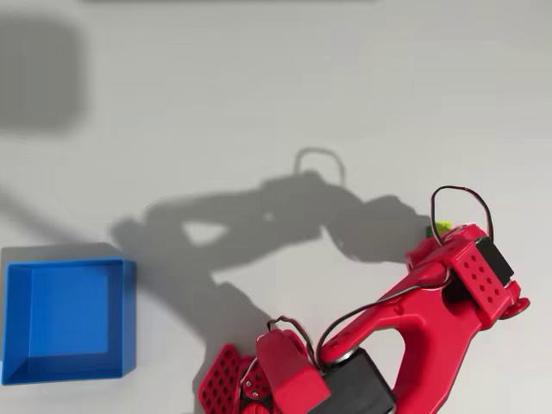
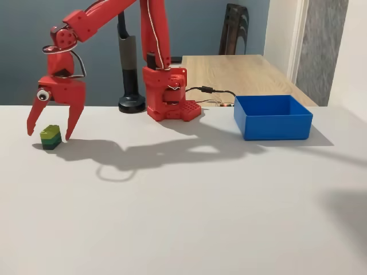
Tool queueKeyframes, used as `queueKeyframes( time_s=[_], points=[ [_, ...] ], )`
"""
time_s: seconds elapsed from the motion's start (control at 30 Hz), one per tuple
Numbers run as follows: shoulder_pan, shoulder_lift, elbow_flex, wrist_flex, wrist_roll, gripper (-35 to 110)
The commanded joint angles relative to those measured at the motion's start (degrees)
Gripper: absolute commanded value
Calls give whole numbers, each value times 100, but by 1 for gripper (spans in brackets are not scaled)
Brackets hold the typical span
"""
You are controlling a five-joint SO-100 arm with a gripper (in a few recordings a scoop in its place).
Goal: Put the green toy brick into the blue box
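tool (image 2: 49, 135) jaws spread astride green toy brick (image 2: 50, 137) | no legible writing

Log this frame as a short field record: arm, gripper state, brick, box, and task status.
arm: red arm reaching out from its base, gripper lowered to the table
gripper state: open, fingers straddling the green toy brick, not yet closed on it
brick: resting on the table, at the left of the fixed view; in the overhead view a sliver shows beside the wrist
box: blue box on the table, far from the brick, nothing seen inside it
task status: brick not yet grasped, not in the box
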Motion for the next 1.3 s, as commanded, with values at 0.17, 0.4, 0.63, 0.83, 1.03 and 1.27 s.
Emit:
queueKeyframes(
  time_s=[0.17, 0.4, 0.63, 0.83, 1.03, 1.27],
  points=[
    [-422, 97, 176, -308, 325, 26],
    [-422, 97, 158, -308, 352, 11],
    [-439, 105, -9, -281, 316, 0],
    [-483, 114, -686, 387, 246, 0],
    [-844, 167, -1969, 1274, 149, 0],
    [-1644, 193, -3322, 2408, -70, 0]
  ],
)
